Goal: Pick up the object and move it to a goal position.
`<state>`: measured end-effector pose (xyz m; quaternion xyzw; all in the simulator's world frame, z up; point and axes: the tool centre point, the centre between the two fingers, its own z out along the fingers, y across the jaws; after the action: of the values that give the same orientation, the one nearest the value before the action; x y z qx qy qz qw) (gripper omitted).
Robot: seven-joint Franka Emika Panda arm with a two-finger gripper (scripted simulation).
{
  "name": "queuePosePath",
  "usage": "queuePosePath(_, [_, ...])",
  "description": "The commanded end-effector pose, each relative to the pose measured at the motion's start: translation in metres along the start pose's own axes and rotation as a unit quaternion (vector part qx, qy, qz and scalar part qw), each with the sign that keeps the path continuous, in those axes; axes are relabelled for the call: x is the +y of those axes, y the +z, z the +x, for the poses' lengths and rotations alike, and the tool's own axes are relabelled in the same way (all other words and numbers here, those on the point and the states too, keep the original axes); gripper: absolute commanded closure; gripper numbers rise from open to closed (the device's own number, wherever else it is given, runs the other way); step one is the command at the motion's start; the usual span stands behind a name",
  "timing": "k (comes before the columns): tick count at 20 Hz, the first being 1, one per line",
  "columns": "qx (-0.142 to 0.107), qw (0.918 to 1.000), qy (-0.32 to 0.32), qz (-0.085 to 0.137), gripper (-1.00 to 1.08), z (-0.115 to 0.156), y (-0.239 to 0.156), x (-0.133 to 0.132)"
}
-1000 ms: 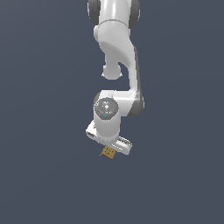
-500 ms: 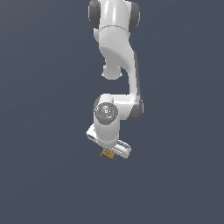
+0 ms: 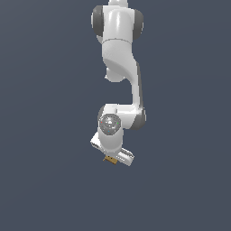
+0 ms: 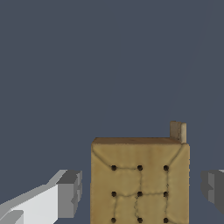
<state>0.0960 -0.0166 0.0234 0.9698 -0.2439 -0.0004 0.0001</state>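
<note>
- The gripper [image 4: 140, 192] is spread wide: in the wrist view its 2 fingers [image 4: 70, 192] stand apart from the block's sides, with a visible gap on each, so it grasps nothing.
- The object [image 4: 140, 181], a flat tan-brown square block with 9 dark dots in view, lies between the fingers.
- In the exterior view the arm [image 3: 119, 54] hangs down, and the block [image 3: 110, 159] peeks out just beneath the gripper [image 3: 113, 155].

Plain dark blue-grey surface [image 3: 49, 180], the tan dotted square block [image 4: 140, 183] on it.
</note>
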Motion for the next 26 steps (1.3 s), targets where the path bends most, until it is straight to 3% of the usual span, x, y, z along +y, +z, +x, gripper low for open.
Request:
queuePosePath(1, [0.0, 1.0, 0.001, 0.0, -0.92, 0.0, 0.01, 0.0])
queuePosePath(6, [0.0, 1.0, 0.001, 0.0, -0.92, 0.001, 0.013, -0.001])
queuePosePath(7, [0.0, 1.0, 0.001, 0.0, 1.08, 0.001, 0.013, -0.001])
queuePosePath(19, [0.0, 1.0, 0.0, 0.0, 1.08, 0.001, 0.012, 0.0])
queuePosePath(26, [0.0, 1.0, 0.0, 0.0, 1.08, 0.007, -0.01, 0.015])
